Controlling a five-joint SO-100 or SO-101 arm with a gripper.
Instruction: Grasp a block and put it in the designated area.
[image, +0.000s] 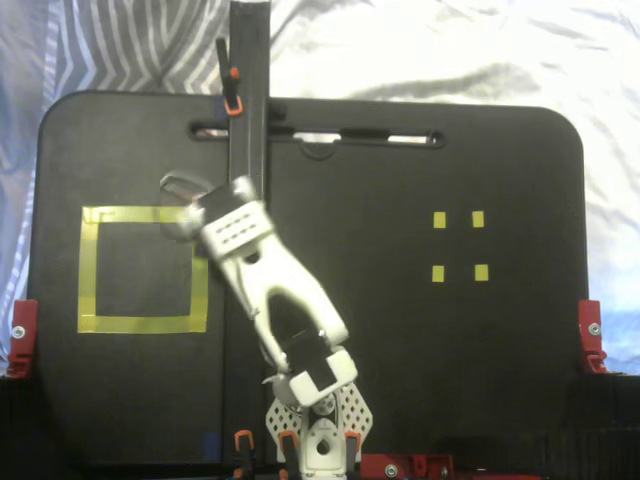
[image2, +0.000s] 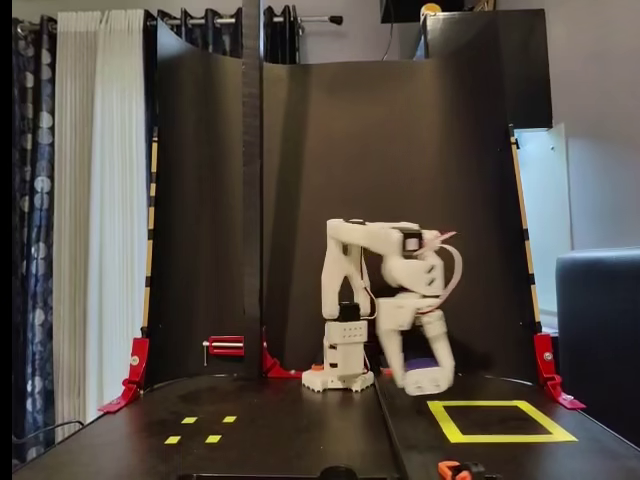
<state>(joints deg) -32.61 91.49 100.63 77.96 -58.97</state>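
1. Now hangs over the upper right corner of the designated area (image: 88, 270): pincer (image: 183, 205).
2. Seems clamped on the block (image2: 425, 364), a dark blur between the fingers.

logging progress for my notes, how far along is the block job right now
Done: pickup, it seems; a bluish shape, likely the block, sits in the gripper. In hand: the carry; the gripper hangs at the edge of the designated area. Left: lower and release inside the yellow outline.
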